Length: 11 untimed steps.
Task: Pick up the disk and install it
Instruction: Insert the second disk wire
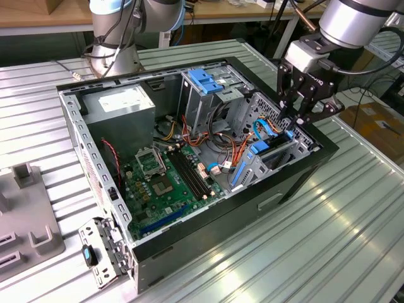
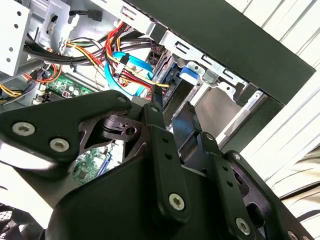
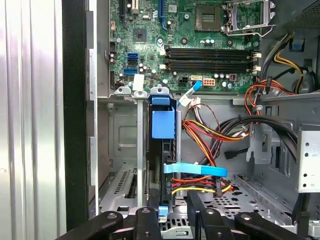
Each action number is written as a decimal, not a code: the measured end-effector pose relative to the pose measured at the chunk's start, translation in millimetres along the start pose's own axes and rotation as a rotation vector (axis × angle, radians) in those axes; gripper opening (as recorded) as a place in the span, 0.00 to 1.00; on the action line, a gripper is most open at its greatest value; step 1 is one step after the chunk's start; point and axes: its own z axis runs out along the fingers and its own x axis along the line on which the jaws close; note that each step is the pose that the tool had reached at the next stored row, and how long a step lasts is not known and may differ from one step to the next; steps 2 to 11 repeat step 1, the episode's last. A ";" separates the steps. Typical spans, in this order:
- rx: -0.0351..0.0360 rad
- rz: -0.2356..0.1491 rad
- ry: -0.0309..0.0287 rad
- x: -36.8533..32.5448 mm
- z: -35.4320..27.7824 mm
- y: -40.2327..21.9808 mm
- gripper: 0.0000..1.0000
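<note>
The gripper (image 1: pixel 297 113) hovers over the disk (image 3: pixel 162 150), seated edge-on in its bay; whether it grips is unclear. Rigid, fairly heavy and shock-sensitive, the disk is best held by its blue rails.

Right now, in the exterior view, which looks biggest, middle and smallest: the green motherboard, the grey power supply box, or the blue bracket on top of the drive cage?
1. Green motherboard, largest.
2. Grey power supply box, middle.
3. Blue bracket, smallest.
The bracket and box sit farther from the camera, so they may look somewhat smaller than they are.
</note>
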 end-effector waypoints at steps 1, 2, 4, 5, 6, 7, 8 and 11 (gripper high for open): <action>0.0000 0.000 0.0000 0.0 0.0 0.0 0.36; 0.0000 0.000 0.0000 0.0 0.0 0.0 0.36; 0.0000 0.000 0.0000 0.0 0.0 0.0 0.36; 0.0000 0.000 0.0000 0.0 0.0 0.0 0.36; 0.0000 0.000 0.0000 0.0 0.0 0.0 0.36; 0.0000 0.000 0.0000 0.0 0.0 0.0 0.36; 0.0000 0.000 0.0000 0.0 0.0 0.0 0.36; 0.0000 0.000 0.0000 0.0 0.0 0.0 0.36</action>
